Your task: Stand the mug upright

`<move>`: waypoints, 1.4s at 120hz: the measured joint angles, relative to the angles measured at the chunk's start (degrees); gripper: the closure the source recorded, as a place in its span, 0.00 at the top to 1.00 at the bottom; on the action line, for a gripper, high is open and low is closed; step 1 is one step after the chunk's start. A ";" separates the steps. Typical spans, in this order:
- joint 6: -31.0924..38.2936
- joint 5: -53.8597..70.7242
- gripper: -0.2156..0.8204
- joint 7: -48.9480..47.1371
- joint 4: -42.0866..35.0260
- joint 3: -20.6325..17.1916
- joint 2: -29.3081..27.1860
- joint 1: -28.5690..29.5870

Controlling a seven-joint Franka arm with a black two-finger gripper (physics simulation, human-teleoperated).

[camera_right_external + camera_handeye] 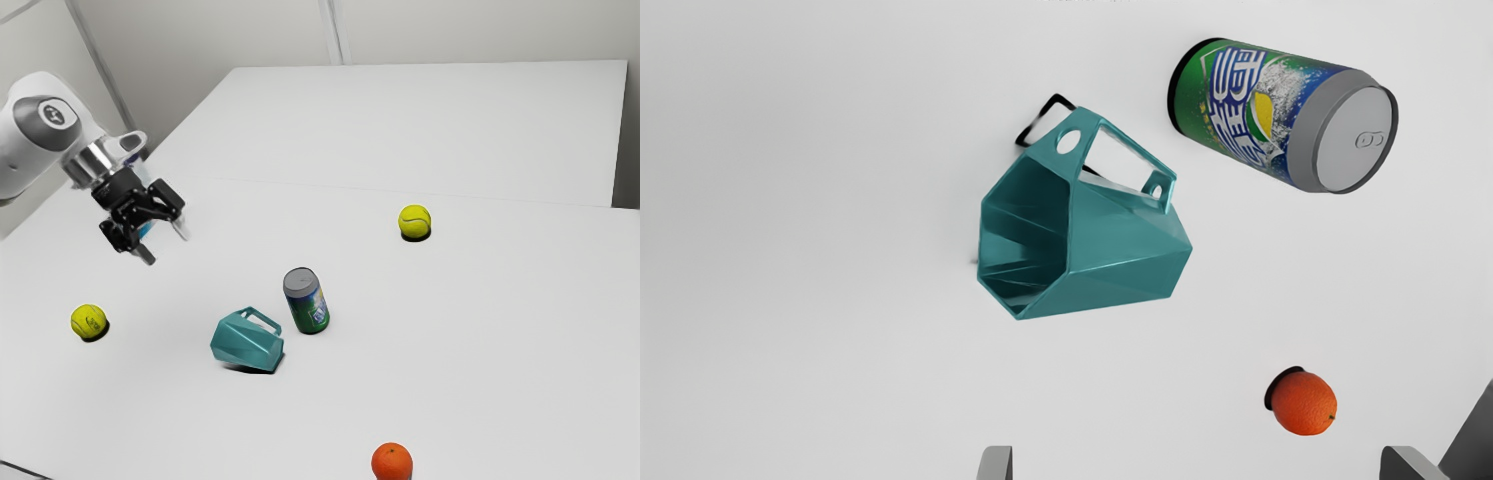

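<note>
Holding nothing in the wide-open tool (167,247), above a worktop (480,330) with teal mug (247,343) lying sideways near a can (306,303).

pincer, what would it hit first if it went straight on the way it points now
Probably the teal mug lying on its side, or the table just beside it; the pincer points down roughly that way, though depth is unclear.
</note>
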 joint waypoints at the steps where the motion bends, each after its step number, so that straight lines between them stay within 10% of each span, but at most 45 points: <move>1: 0.16 -0.41 0.79 0.45 -0.52 0.18 0.00 0.51; 46: 10.57 -18.38 0.79 21.74 -18.09 1.96 3.11 4.53; 154: 15.01 -41.62 0.79 52.22 -28.62 1.02 5.47 0.75; 168: 15.79 -42.11 0.60 53.80 -28.96 0.92 5.40 0.01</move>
